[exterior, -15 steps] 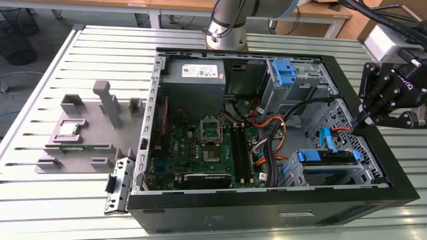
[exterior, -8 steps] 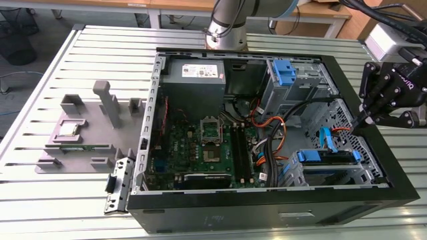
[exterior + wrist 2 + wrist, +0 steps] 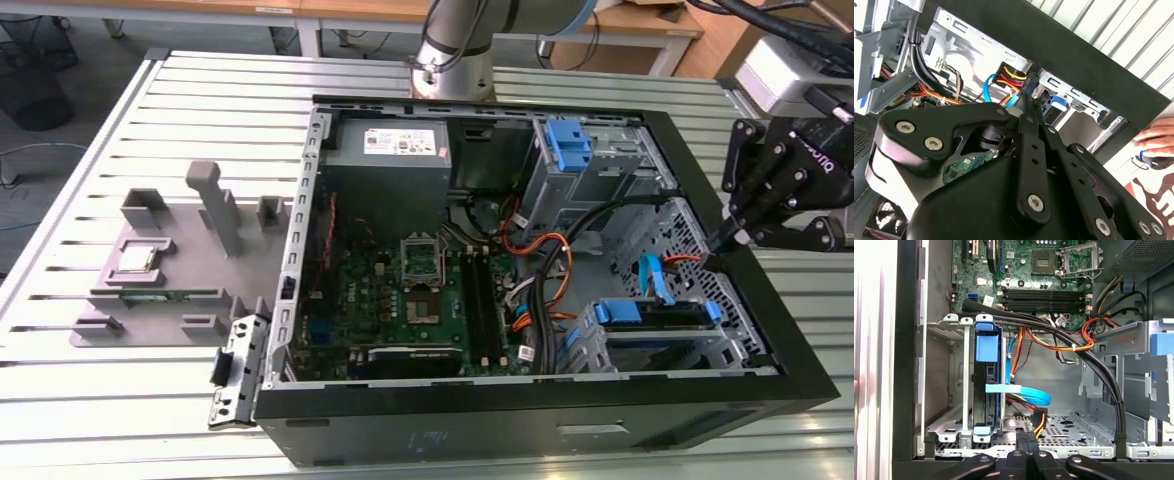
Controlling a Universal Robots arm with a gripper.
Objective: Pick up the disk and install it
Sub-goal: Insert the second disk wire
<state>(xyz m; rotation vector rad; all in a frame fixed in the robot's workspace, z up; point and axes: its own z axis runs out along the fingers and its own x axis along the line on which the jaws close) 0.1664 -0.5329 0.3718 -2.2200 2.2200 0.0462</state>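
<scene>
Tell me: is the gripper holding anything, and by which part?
The black power-cable connector is held. The black gripper is shut on it; the dark hard drive in its blue plastic carrier sits in the metal drive bay, apart from it.

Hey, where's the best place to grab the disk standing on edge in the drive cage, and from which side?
Probably grip the disk by its blue carrier frame, jaws closing across the narrow exposed edge, coming straight in through the open side of the case. It stands on edge between metal cage walls, so its flat faces are blocked. Mind the light-blue cable crossing that edge.
</scene>
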